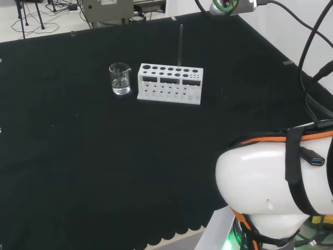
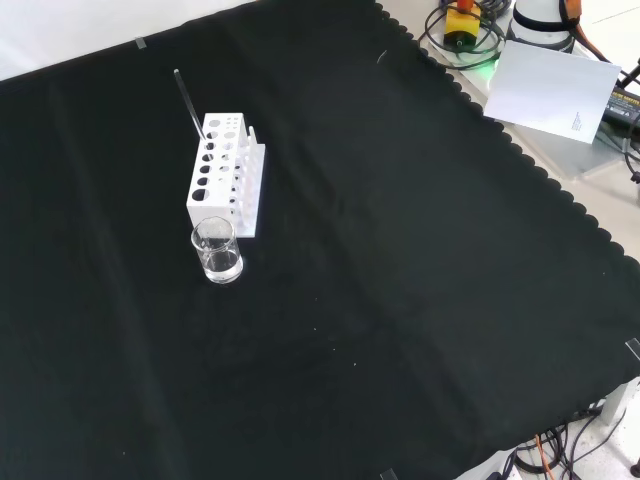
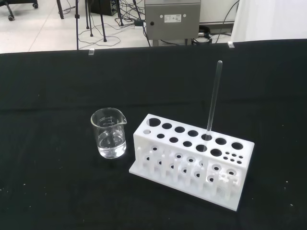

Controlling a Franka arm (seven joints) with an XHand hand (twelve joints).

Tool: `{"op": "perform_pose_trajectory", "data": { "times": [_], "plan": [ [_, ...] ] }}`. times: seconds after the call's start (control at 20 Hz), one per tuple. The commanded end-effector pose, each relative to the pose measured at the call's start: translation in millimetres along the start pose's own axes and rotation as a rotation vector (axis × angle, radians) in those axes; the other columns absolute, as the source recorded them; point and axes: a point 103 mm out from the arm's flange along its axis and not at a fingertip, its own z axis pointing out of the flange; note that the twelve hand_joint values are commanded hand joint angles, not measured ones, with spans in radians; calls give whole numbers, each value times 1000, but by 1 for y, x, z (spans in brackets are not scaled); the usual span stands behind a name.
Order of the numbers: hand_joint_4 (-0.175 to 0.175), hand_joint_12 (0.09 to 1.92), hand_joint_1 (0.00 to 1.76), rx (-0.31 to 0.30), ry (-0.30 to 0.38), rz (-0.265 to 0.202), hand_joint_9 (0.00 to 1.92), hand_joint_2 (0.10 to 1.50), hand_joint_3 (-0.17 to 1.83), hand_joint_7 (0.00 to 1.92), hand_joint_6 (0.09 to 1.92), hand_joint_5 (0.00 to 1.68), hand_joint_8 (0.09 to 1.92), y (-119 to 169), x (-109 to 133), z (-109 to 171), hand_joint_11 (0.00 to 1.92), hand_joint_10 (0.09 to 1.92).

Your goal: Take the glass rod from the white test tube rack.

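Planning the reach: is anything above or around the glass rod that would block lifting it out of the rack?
Nothing visible does. The rod stands alone in the rack; the beaker sits apart, beside the rack's left end.

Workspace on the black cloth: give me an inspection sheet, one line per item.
Surface: black cloth covers the bench, scalloped along one edge.
Job's things: glass rod stands nearly upright in a hole of the white test tube rack.
Clutter: small beaker with a little clear liquid, apart from the rack's end; white sheet off the cloth.
Hand: nothing seen.
Cables: black leads run along the arm; more lie on the floor behind the bench.
Surroundings: grey metal box beyond the bench.
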Motion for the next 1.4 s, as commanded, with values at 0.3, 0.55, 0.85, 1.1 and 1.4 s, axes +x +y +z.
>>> {"op": "perform_pose_trajectory", "data": {
  "times": [0.3,0.55,0.85,1.1,1.4],
  "plan": [
    [-139,971,469,-11,-8,-13,12,962,353,5,87,29,250,2,6,-1,4,545],
    [-138,1135,464,6,-36,-7,0,974,329,0,87,41,358,10,8,0,0,703],
    [-138,1291,463,15,-81,-7,17,975,328,0,87,63,488,47,15,2,0,833],
    [-138,1412,460,-8,-61,7,58,972,337,0,87,93,564,82,7,-3,0,875],
    [-142,1463,459,-9,7,-12,125,967,350,0,87,117,648,139,-9,-10,59,898]
  ]
}}
